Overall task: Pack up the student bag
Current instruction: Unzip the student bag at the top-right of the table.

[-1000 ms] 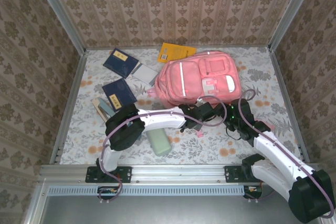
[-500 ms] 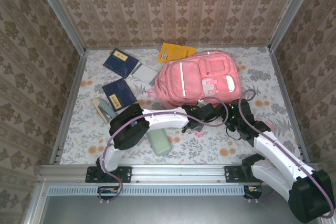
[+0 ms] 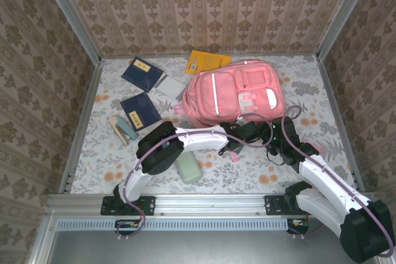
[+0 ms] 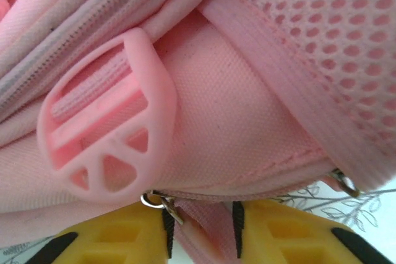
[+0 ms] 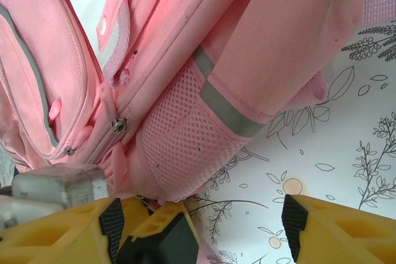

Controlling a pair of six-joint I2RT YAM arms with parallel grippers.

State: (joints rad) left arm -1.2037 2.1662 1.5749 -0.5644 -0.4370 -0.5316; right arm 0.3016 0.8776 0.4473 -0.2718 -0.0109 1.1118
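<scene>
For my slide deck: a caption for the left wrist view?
Left gripper straddling a pink strap on the student bag, beside its plastic buckle.

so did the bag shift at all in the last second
No. In the top view the student bag covers the same corner of the yellow book behind it as before, so it has not slid either way.

Matt pink woven cloth on the student bag [image 3: 232,94], its side pocket [image 5: 185,146] open mesh; the buckle [image 4: 108,131] smooth pink plastic, zip pull [image 5: 117,125] shiny metal.
</scene>
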